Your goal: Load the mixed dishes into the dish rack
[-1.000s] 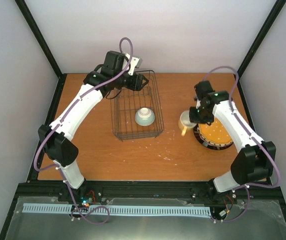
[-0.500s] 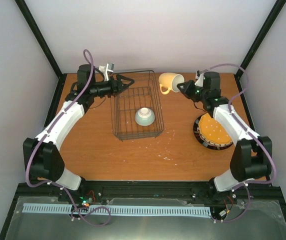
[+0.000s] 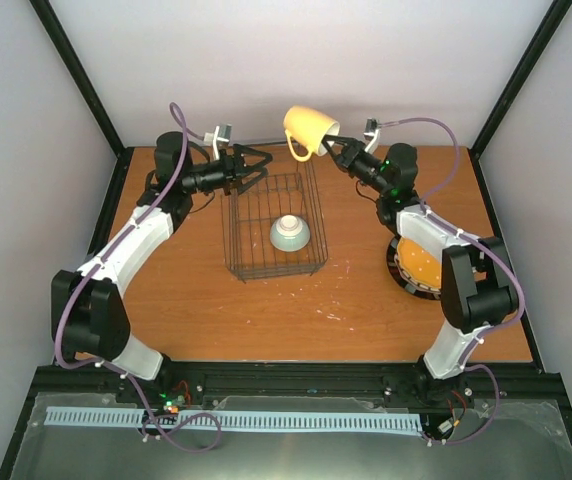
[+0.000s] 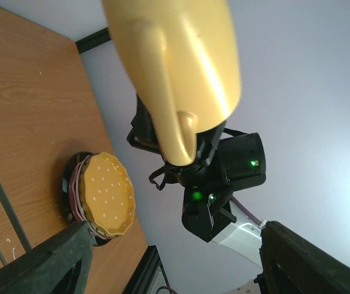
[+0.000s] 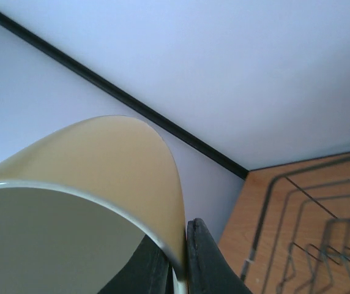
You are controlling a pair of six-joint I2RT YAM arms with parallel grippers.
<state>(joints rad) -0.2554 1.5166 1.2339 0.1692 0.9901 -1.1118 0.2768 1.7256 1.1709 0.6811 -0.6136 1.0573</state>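
Note:
The cream-yellow mug (image 3: 309, 128) hangs tilted in the air above the back right corner of the dish rack (image 3: 256, 262). My right gripper (image 3: 339, 149) is shut on its rim, one finger (image 5: 202, 257) outside the wall and one inside. The pale blue-green bowl (image 3: 290, 233) sits upside down inside the rack. My left gripper (image 3: 257, 164) is open and empty at the rack's back left edge, facing the mug (image 4: 175, 67). The orange-yellow dotted plate (image 3: 418, 262) tops the stack of plates (image 4: 104, 193) at the right, partly hidden by my right arm.
Black frame posts and pale walls close in the table at the back and both sides. Brown tabletop (image 3: 296, 310) runs in front of the rack. The rack's wire rim (image 5: 309, 226) lies just below and to the left of the mug.
My right arm has lifted the mug from beside the plates up and left to above the rack's back corner. My left gripper stayed at the rack's back left edge and opened wider.

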